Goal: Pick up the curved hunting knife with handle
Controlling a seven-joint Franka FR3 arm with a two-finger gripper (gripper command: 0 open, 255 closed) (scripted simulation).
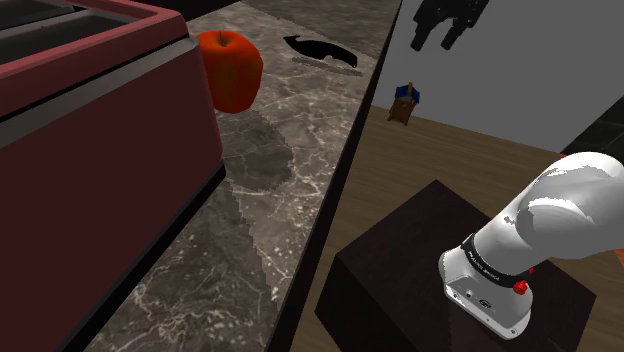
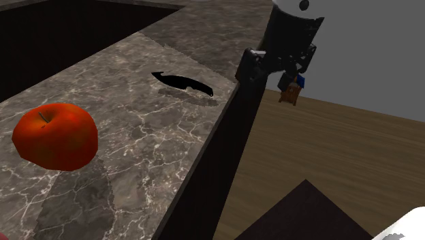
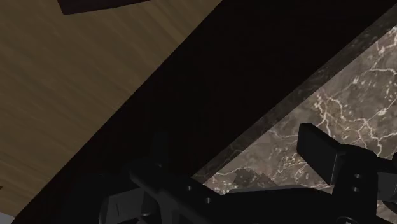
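The curved knife (image 1: pixel 322 50) is all black and lies flat on the marble counter (image 1: pixel 270 190), close to its edge and past the red apple (image 1: pixel 230 68). In the second exterior view the knife (image 2: pixel 182 84) lies to the right of and beyond the apple (image 2: pixel 56 135). My gripper (image 1: pixel 437 40) hangs in the air beyond the counter's edge, over the wooden floor, to the right of the knife and above it. It (image 2: pixel 272 68) is open and holds nothing. In the wrist view the gripper (image 3: pixel 238 168) looks down at the counter's edge, one fingertip (image 3: pixel 321 153) over the marble.
A large dark red box-shaped appliance (image 1: pixel 90 130) takes up the counter's near left. The counter's dark side panel (image 2: pixel 218 170) drops to a wooden floor (image 2: pixel 354 150). A small brown and blue object (image 1: pixel 404 102) stands on the floor by the grey wall. My dark stand (image 1: pixel 440 270) is at lower right.
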